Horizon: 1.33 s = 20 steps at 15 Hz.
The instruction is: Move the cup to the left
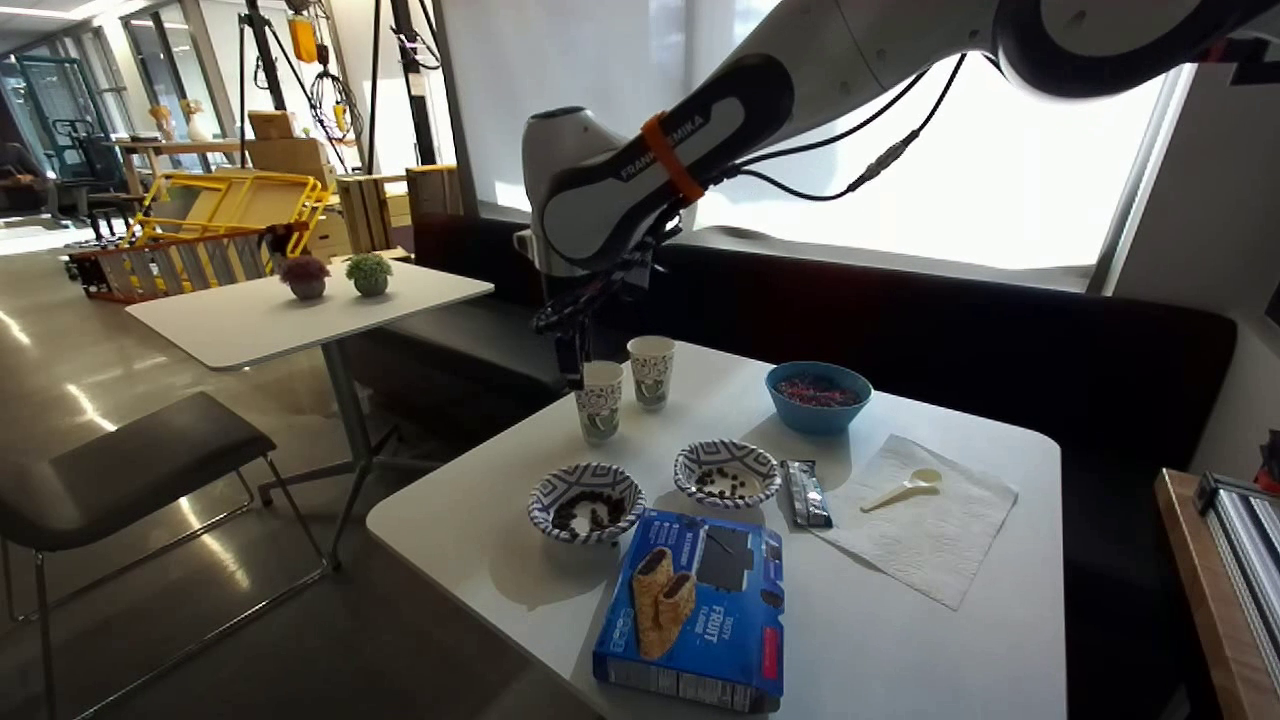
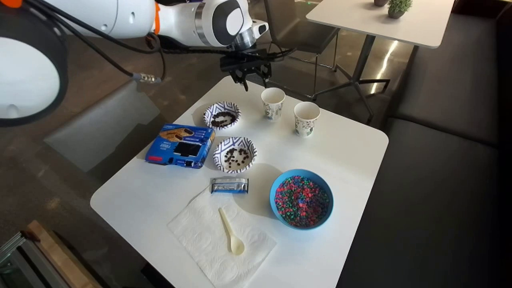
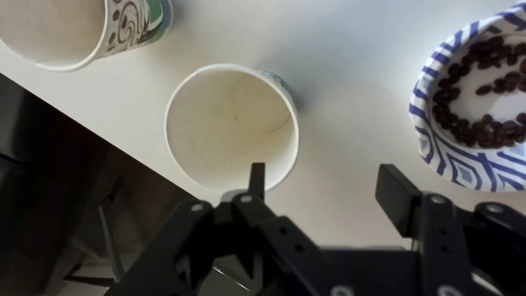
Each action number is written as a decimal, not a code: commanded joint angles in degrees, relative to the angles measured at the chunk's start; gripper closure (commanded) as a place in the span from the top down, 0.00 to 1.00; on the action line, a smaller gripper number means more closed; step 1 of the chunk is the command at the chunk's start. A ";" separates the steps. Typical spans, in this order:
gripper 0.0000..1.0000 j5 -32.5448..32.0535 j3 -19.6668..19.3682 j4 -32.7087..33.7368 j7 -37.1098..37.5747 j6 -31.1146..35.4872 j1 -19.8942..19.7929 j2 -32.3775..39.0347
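Two white paper cups with a printed pattern stand upright on the white table [image 1: 880, 640]. The nearer cup to my gripper shows in both exterior views [image 1: 600, 410] [image 2: 273, 108] and sits mid-frame in the wrist view [image 3: 226, 123]; it looks empty inside. The other cup [image 1: 652, 378] [image 2: 305, 124] stands beside it and is cut off at the wrist view's upper left [image 3: 127, 24]. My gripper [image 3: 322, 185] is open with nothing between its fingers. In the wrist view its left finger overlaps the nearer cup's rim; I cannot tell whether they touch. Exterior views show the gripper [image 1: 573, 370] [image 2: 256, 85] beside that cup.
Two patterned bowls with dark beans [image 2: 222, 115] [image 2: 235, 155] stand near the cups. A blue box [image 1: 700, 610], a wrapped bar [image 1: 806, 493], a blue bowl of coloured bits [image 2: 301, 199] and a napkin [image 2: 200, 236] with a spoon [image 2: 230, 232] also lie on the table.
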 commanded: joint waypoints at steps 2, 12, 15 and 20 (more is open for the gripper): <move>1.00 3.33 1.02 -11.69 8.16 1.79 -0.28 -9.14; 1.00 5.31 -1.70 -38.12 26.83 12.84 3.09 -24.12; 1.00 5.01 -2.96 -46.47 33.29 15.30 4.51 -29.66; 1.00 3.83 -2.76 -46.26 31.13 15.09 4.20 -29.80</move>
